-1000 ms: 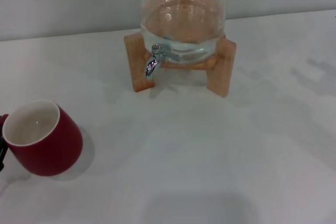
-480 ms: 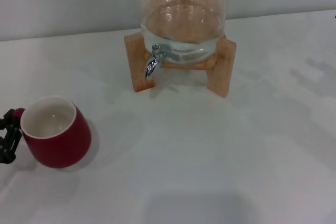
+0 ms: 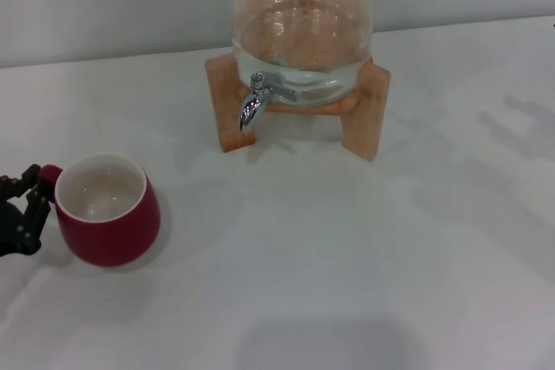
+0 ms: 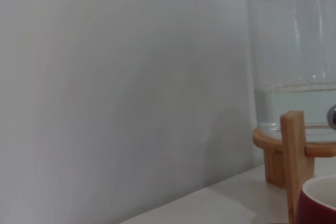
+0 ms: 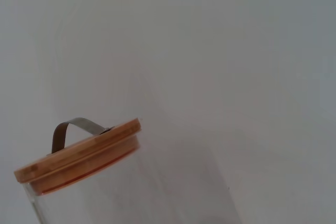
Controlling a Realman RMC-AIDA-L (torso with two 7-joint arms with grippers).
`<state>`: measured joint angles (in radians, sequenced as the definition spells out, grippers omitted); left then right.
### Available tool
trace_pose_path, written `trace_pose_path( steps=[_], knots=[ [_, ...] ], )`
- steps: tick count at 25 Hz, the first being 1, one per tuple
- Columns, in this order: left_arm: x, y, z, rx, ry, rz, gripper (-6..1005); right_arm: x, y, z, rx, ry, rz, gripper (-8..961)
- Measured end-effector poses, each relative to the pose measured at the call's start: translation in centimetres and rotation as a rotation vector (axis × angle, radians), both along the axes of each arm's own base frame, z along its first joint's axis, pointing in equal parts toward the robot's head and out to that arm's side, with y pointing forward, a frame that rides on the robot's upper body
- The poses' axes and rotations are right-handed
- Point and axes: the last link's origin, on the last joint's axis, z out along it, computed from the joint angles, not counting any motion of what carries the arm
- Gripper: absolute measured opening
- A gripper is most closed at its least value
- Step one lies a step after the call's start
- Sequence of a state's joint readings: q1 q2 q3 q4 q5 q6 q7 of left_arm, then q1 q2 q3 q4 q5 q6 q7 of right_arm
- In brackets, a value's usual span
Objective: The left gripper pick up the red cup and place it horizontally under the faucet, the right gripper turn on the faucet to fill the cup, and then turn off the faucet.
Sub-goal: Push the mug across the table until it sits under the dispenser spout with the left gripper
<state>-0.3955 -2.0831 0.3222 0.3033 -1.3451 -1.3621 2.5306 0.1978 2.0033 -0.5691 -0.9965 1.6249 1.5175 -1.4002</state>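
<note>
Red cup (image 3: pixel 108 210) upright near table edge, left gripper (image 3: pixel 22 212) at handle.

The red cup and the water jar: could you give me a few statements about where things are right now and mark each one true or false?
1. The red cup stands upright with its white inside showing. True.
2. The cup is already under the faucet. False: it sits well off to the robot's left and nearer the camera, with bare table between.
3. The left gripper is at the cup's handle side. True: its black fingers close around the small red handle.
4. The glass jar lies on its side on the table. False: it stands upright on a wooden stand.
5. Water is pouring from the faucet. False: no stream shows below the spout.
6. The right gripper is on the faucet lever. False: it is not in the head view.
</note>
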Motion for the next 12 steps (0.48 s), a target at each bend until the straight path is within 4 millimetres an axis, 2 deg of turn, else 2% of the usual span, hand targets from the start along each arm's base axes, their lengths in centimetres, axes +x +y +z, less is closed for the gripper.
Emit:
trace_pose_path(
  steps=[12],
  knots=[
    [1.4, 2.6, -0.5, -0.007, 0.036, -0.015, 134, 0.0, 0.0, -0.2, -0.006, 0.002, 0.002, 721]
  ],
)
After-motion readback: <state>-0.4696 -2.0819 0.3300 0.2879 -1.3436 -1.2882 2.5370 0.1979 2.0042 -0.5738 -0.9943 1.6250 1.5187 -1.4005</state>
